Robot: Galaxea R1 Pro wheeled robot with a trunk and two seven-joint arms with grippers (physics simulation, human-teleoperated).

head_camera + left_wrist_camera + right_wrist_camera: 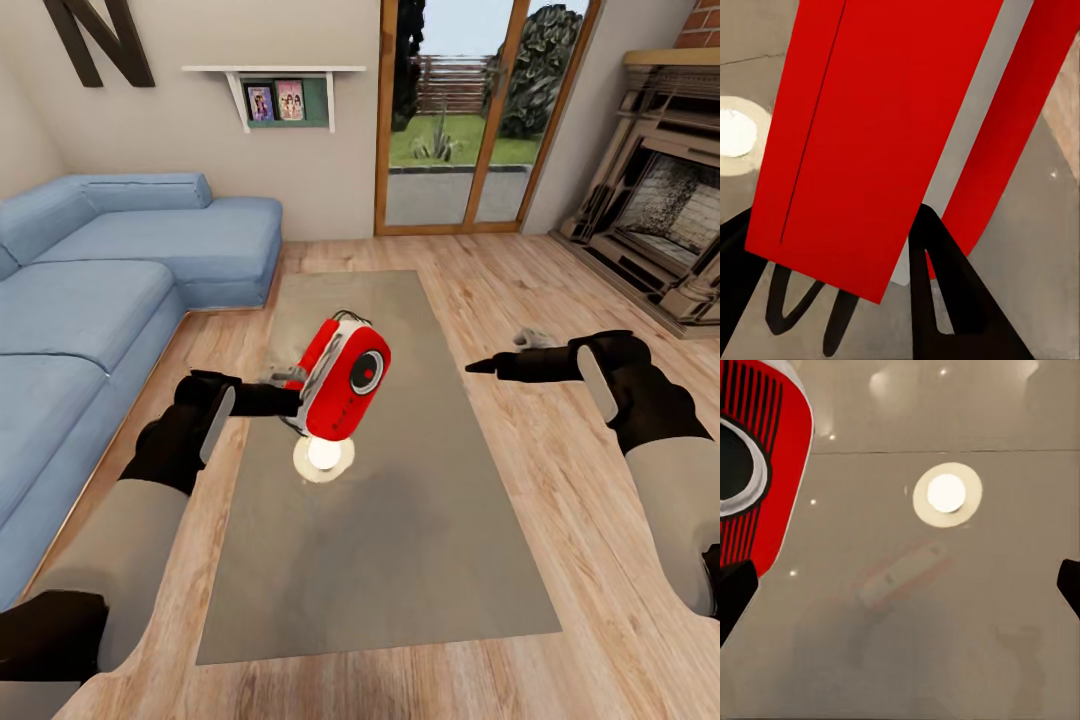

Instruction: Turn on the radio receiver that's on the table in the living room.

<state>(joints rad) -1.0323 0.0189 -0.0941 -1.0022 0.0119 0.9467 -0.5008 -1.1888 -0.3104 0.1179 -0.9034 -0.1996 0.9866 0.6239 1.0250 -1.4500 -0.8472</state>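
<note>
While my left gripper (292, 398) is clenched on it, the radio receiver (343, 380) hangs lifted over the middle of the table (420, 560), tilted, its round dark-ringed dial facing toward my right side. Thin wire handle shows at its upper edge. From the left wrist camera, the red body (881, 127) with a pale trim strip fills most of the frame, and one dark finger (937, 292) presses against its lower edge; the grey top lies beneath.

Below the radio, a bright round lamp reflection (323, 457) sits on the glossy grey surface; same glare appears in the right wrist view (947, 493), along with a faint reddish mirror image of the radio.

My right gripper (484, 366) hovers off the table's right edge, over the light wood plank floor (560, 470), pointing toward the radio, well apart from it. Its fingertips (735, 592) sit at opposite margins of the right wrist frame, spread wide, grasping nothing; the radio's grille and dial ring (754, 472) show at one side.

Blue sofa (100, 290) on my left, brick fireplace (660, 220) on my right, glass doors (470, 110) ahead, big "N" (98, 38) on the wall.
</note>
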